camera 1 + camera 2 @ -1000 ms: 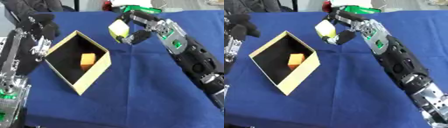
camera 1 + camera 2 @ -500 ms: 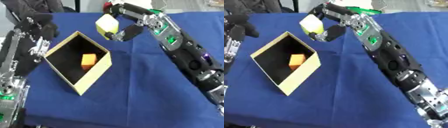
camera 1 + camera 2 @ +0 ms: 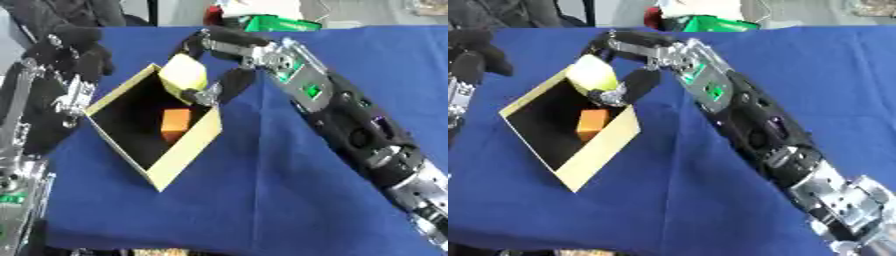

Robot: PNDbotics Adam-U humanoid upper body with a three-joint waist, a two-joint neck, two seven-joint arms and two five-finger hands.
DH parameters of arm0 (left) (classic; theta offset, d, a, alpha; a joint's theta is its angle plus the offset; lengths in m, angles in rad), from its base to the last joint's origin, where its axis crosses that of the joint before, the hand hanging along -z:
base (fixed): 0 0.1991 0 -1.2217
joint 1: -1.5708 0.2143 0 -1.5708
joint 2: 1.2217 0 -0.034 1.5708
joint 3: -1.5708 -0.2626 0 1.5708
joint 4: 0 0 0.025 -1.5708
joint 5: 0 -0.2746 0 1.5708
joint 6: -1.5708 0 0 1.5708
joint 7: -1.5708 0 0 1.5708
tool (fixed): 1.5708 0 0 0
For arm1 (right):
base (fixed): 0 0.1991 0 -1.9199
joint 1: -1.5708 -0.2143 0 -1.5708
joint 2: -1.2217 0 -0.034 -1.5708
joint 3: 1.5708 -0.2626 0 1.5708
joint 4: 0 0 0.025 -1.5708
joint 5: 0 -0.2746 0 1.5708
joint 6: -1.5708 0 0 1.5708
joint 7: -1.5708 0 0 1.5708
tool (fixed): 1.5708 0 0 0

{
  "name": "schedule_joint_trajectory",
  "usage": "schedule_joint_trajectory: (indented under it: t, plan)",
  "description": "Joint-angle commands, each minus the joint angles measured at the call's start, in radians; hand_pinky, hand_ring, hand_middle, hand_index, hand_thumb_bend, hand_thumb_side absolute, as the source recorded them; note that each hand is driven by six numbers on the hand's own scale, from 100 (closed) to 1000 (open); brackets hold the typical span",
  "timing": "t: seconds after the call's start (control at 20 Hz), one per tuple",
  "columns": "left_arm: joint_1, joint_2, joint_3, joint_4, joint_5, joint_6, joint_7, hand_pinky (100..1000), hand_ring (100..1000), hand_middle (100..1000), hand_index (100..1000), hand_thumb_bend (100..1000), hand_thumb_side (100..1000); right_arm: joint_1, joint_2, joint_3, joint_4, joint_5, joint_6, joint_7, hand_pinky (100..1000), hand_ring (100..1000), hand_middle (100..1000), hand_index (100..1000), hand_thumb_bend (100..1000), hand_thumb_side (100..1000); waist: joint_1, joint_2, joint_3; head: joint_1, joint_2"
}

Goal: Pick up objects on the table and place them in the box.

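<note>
Left eye view shows the right hand (image 3: 216, 65) curled round a pale yellow block (image 3: 183, 76), held over the far corner of the open cardboard box (image 3: 185, 154). An orange block (image 3: 176, 125) lies inside the box on its dark floor. The left hand (image 3: 77, 50) hangs beside the box's left wall, fingers bent, holding nothing. A blue cloth (image 3: 289, 190) covers the table under the box. Beyond the box, at the cloth's far edge, sits a green packet (image 3: 278, 23).
</note>
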Motion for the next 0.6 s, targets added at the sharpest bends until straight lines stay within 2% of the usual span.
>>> schedule_joint_trajectory:
  t: [0.05,0.2,0.3,0.4,0.6]
  plan:
    - [-0.014,0.001,0.000,-0.021,0.002,-0.002,-0.002,615,579,556,755,280,593,-0.009,0.022,0.010,0.005,0.031,-0.017,0.026,797,877,676,887,212,473,0.000,-0.018,0.002,-0.003,-0.013]
    - [-0.015,0.002,0.001,-0.021,0.002,-0.001,-0.002,615,579,556,755,280,594,-0.001,0.029,0.014,0.018,0.073,-0.034,0.039,810,894,754,949,235,487,-0.001,-0.017,0.001,-0.002,-0.015]
    - [-0.015,0.001,0.001,-0.021,0.001,-0.001,-0.002,615,579,556,755,280,594,0.003,0.030,0.013,0.024,0.102,-0.044,0.039,812,898,772,962,238,491,-0.002,-0.016,-0.001,-0.002,-0.017]
    - [-0.016,0.002,0.001,-0.021,0.001,-0.001,-0.002,615,580,556,755,281,593,0.005,0.030,0.009,0.028,0.134,-0.050,0.021,822,911,837,986,280,504,-0.003,-0.015,-0.003,-0.002,-0.017]
    - [-0.016,0.002,0.001,-0.021,-0.001,0.000,-0.001,615,580,556,756,281,594,0.006,0.027,0.002,0.030,0.180,-0.053,-0.034,829,920,880,995,319,513,-0.002,-0.014,-0.006,-0.001,-0.017]
